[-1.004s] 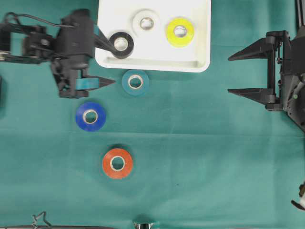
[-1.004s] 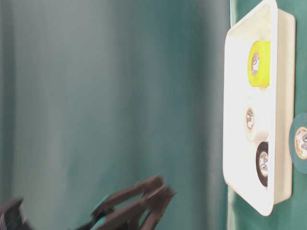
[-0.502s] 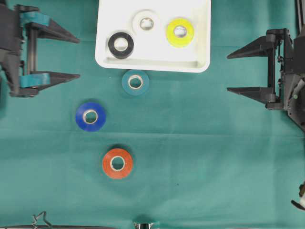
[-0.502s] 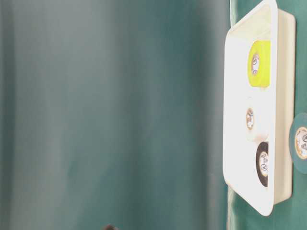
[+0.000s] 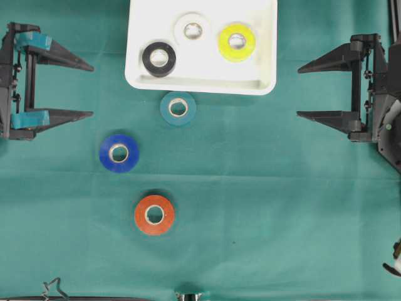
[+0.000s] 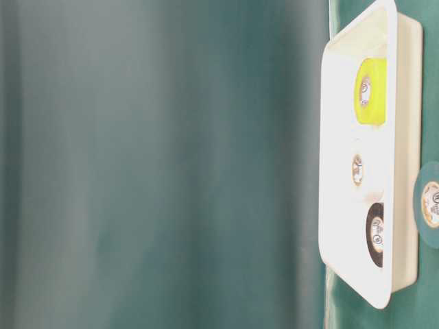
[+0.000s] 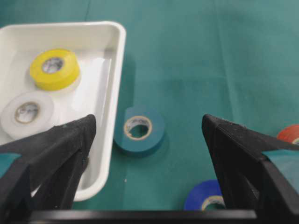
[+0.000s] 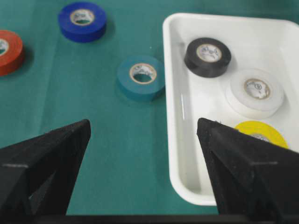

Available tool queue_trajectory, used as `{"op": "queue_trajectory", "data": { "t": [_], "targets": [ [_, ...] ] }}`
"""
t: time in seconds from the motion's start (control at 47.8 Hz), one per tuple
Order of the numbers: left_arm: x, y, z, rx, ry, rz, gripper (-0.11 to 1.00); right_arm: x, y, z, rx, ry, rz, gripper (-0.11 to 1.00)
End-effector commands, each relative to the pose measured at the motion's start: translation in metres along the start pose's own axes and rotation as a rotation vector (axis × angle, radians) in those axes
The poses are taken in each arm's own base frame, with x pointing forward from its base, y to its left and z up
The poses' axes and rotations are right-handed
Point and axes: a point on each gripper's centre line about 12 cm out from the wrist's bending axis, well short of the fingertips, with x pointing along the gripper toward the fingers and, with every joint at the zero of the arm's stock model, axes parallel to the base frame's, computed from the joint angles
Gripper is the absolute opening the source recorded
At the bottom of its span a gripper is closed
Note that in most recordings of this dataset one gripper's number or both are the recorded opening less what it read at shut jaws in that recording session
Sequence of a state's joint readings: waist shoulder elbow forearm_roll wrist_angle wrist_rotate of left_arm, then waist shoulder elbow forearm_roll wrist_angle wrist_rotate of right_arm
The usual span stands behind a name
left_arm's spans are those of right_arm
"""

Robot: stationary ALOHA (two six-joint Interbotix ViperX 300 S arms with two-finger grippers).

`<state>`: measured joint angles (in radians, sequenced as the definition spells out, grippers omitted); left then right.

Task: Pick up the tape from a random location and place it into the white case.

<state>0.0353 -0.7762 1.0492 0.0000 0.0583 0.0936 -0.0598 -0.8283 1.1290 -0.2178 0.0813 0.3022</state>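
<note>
The white case (image 5: 200,86) lies at the top middle and holds a black tape (image 5: 159,59), a white tape (image 5: 192,29) and a yellow tape (image 5: 236,42). On the green cloth lie a teal tape (image 5: 178,108) just below the case, a blue tape (image 5: 119,152) and a red tape (image 5: 154,214). My left gripper (image 5: 93,89) stands open and empty at the left edge, well away from every roll. My right gripper (image 5: 297,93) is open and empty at the right edge. From the left wrist, the teal tape (image 7: 139,129) shows ahead between the fingers.
Green cloth covers the whole table. Between the case's right rim (image 8: 170,116) and the right gripper there is bare cloth. A small metal clip (image 5: 53,290) lies at the front left edge.
My left arm has pulled back from the case to the left edge, leaving the black tape lying in the case. The right arm has stayed still.
</note>
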Motion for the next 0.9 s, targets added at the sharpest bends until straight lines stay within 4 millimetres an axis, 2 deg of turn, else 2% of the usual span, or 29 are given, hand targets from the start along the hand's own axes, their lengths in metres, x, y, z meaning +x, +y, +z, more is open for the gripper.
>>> {"op": "queue_trajectory", "data": {
  "t": [0.0, 0.878],
  "targets": [
    [-0.0003, -0.0022, 0.0031, 0.0, -0.044, -0.006, 0.96, 0.0019, 0.0005, 0.0101, -0.002, -0.024, 0.002, 0.87],
    [0.0001, -0.0036, -0.0006, 0.001, -0.067, -0.008, 0.96, 0.0058, 0.0, 0.0091, -0.008, -0.027, 0.003, 0.87]
  ]
}}
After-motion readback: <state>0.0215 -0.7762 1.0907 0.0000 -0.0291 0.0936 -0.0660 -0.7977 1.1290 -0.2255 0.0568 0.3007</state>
